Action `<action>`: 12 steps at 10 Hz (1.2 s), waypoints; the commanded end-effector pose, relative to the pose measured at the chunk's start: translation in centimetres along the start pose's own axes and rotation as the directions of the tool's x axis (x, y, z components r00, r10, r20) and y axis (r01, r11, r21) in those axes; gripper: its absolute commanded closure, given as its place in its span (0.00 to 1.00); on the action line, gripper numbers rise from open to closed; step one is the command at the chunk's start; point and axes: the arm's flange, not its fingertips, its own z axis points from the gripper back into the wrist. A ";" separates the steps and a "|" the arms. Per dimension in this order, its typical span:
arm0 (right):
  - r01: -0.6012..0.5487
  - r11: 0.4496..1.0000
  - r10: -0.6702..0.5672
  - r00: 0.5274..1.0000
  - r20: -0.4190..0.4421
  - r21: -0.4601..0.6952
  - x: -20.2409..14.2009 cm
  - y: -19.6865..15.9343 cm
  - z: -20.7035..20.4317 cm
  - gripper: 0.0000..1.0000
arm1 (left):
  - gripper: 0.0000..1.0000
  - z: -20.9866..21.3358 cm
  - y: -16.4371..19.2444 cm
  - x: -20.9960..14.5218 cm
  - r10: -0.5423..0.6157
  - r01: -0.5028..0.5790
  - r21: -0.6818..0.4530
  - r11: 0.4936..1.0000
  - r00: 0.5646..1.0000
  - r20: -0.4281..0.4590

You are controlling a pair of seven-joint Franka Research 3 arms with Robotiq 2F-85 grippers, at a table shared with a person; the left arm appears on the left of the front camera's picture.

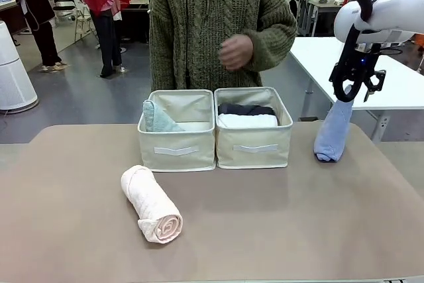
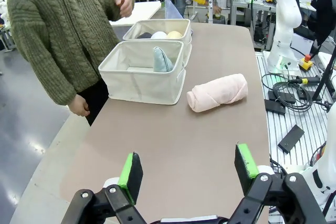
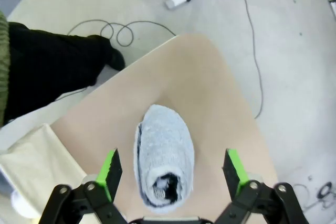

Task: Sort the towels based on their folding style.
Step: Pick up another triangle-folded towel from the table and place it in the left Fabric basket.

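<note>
Nearest me, the pink towel lies rolled on the table, left of the middle, in front of the left bin and apart from it. That bin and the right bin stand touching, side by side, towards the far edge. Behind them is a person with one hand raised at the chest.

I count two bins and six towels. The left bin holds one folded teal towel, propped against its left wall. The right bin holds three: a dark grey towel, a white towel and a yellow towel.

My left gripper hangs spread wide over bare table, with nothing between its pads. My right gripper is above the light blue towel, which stands tilted on end near the right edge. Its pads are wide on either side of the towel and do not touch it.
</note>
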 end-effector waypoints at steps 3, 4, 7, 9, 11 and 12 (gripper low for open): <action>0.014 0.999 -0.017 0.995 -0.094 -0.036 1.9 1.2 -0.9 1.00 | 0.08 0.1 -0.3 0.0 -0.006 0.006 0.002 1.000 1.000 -0.001; 0.015 0.999 -0.019 0.993 -0.117 -0.039 1.7 1.3 -0.8 0.61 | 0.08 0.1 -0.3 0.0 -0.006 0.006 0.002 1.000 1.000 -0.001; 0.024 0.998 -0.031 0.989 -0.145 -0.055 1.7 1.2 -0.8 1.00 | 0.08 0.1 -0.3 0.0 -0.006 0.006 0.002 1.000 1.000 -0.001; 0.028 0.998 -0.036 0.989 -0.146 -0.060 1.7 1.2 -0.8 1.00 | 0.08 0.1 -0.3 0.0 -0.006 0.006 0.002 1.000 1.000 -0.001; 0.025 0.998 -0.034 0.989 -0.146 -0.065 1.7 1.2 -0.7 1.00 | 0.08 0.1 -0.3 0.0 -0.006 0.006 0.002 1.000 1.000 -0.001; 0.026 0.997 -0.035 0.990 -0.136 -0.068 1.6 1.2 -0.5 1.00 | 0.08 0.1 -0.3 0.0 -0.006 0.006 0.002 1.000 1.000 -0.001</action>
